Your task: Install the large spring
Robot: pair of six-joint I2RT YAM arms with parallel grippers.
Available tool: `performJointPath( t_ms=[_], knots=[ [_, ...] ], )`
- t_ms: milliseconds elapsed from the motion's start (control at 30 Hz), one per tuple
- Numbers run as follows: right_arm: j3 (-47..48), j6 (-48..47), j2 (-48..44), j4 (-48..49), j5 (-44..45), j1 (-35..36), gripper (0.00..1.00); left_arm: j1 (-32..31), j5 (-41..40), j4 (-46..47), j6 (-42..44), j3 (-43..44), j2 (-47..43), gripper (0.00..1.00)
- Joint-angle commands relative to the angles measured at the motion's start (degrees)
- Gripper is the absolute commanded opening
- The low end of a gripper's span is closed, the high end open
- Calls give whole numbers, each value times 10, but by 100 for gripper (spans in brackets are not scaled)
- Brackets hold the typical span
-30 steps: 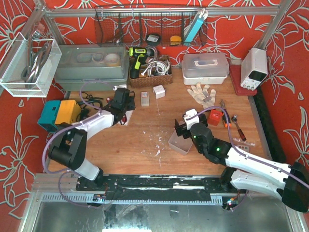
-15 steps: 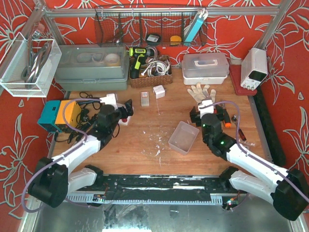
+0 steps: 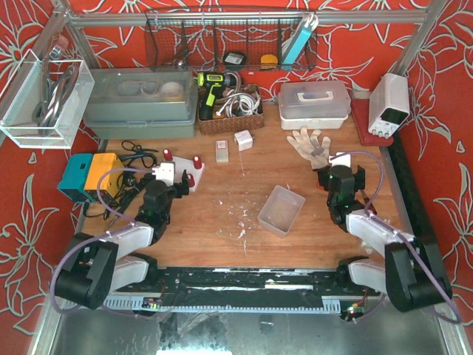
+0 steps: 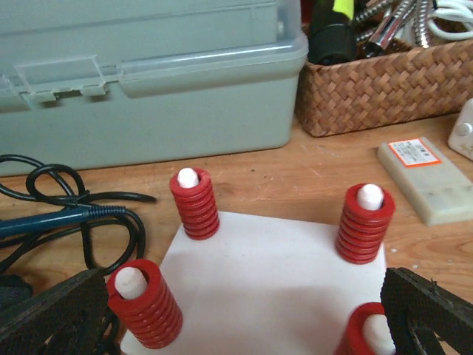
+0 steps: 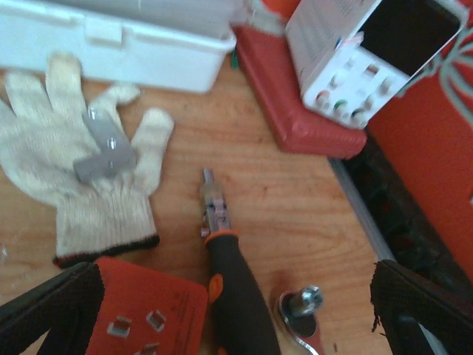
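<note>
Wooden worktop, left edge: four red coil springs seated on pegs of white square plate. Left claw gapes empty, flanking near pair; right claw open too. Risk: a finger snags a spring, dragging plate.

white glove, black-handled screwdriver, red block, wooden table

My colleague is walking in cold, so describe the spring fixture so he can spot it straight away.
Find the big grey toolbox at the back left of the table. Just in front of it, beside the black cables, lies a small white plate. Only it has red coil springs standing on white pegs.
</note>
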Motion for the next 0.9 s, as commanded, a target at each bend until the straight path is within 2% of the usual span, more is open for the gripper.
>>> performJointPath(
  t_ms=[0, 133, 200, 300, 433, 533, 600, 867],
  knots=[
    [4, -7, 67, 67, -36, -18, 99, 37, 81, 84, 14, 2, 37, 100],
    [-28, -9, 111, 153, -98, -48, 99, 42, 89, 165, 9, -12, 101, 100],
    [-40, 4, 136, 190, -123, -65, 99, 46, 76, 173, 1, 0, 135, 100],
    [-48, 19, 153, 215, -155, -89, 99, 57, 96, 164, -6, 2, 139, 100],
    [-77, 28, 164, 274, -142, -94, 99, 67, 90, 254, -21, -49, 137, 100],
    [-75, 27, 165, 271, -137, -94, 99, 73, 86, 308, -28, -67, 163, 100],
    [-75, 28, 163, 267, -137, -94, 99, 74, 88, 285, -29, -61, 155, 100],
    [-75, 26, 164, 271, -133, -91, 99, 80, 85, 288, -36, -62, 157, 100]
  ],
)
